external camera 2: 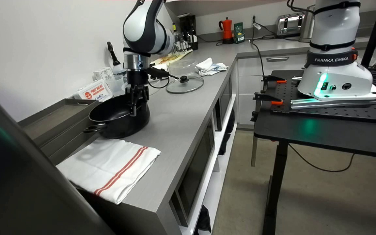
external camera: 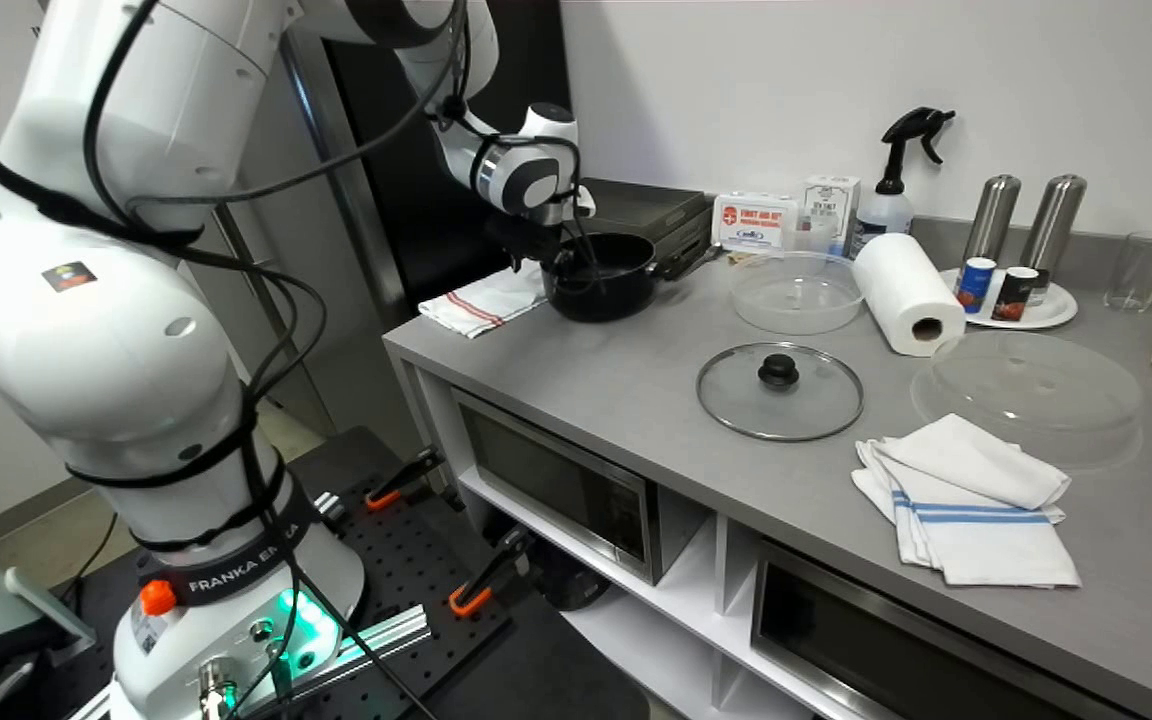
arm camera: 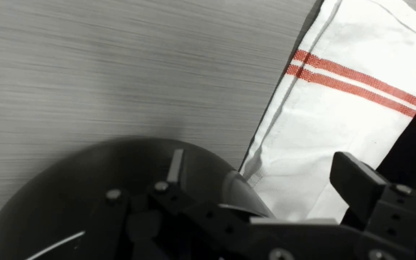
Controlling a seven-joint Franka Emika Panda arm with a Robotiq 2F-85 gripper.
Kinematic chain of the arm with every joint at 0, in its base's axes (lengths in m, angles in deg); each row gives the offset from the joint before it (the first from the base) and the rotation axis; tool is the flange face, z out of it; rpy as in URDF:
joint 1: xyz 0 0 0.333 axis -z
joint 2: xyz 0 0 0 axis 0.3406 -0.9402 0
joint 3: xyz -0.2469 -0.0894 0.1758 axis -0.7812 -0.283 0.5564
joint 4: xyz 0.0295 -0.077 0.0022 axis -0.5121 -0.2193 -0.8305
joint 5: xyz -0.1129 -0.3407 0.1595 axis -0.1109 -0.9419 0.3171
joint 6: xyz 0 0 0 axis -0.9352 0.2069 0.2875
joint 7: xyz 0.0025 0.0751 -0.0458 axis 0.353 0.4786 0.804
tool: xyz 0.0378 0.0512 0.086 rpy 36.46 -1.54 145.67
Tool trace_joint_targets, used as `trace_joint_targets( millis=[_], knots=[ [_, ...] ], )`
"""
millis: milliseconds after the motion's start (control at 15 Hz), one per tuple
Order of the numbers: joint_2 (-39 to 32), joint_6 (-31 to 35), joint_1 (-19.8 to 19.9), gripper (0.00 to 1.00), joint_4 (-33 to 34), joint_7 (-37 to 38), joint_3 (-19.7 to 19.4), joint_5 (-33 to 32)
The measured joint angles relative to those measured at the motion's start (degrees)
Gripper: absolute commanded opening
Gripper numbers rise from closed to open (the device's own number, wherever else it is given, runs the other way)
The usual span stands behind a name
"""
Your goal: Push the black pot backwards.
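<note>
Beneath the claw (arm camera: 258, 159) and out from it toward the wall (external camera 2: 44, 42), the pot (external camera 2: 122, 129) is set on the counter (external camera 2: 175, 124). The fingers (arm camera: 358, 173) are spread, with nothing seen pinched between them: one is held over the pot's dark side, the other over the towel (arm camera: 338, 126). Whether the pot is touched, or its rim straddled, cannot be told. If the push is begun so, the pot may well be met by one finger alone, off its middle, and be swivelled rather than slid. If the claw is lowered where it is held, the rim could be struck by a fingertip and the pot pinned down. If force is put on high, it could be tipped instead. Just past the pot from the claw, a box (external camera: 636, 205) is placed, and toward it one handle (external camera 2: 95, 127) is turned; with too long a push, handle or rim could be jammed there. On the claw's side away from the lid (external camera: 781, 395), the pot's edge is met by the towel; whether any of it is trapped underneath is hidden. Should it be, it would likely be dragged and rucked, and the slide stalled.
</note>
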Motion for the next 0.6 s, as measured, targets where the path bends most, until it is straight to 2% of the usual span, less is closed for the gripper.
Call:
trace_joint_targets(
  millis=[600],
  knots=[
    [0.47,-0.96,0.02,1.00,-1.28,0.00,0.00,0.00]
  ],
)
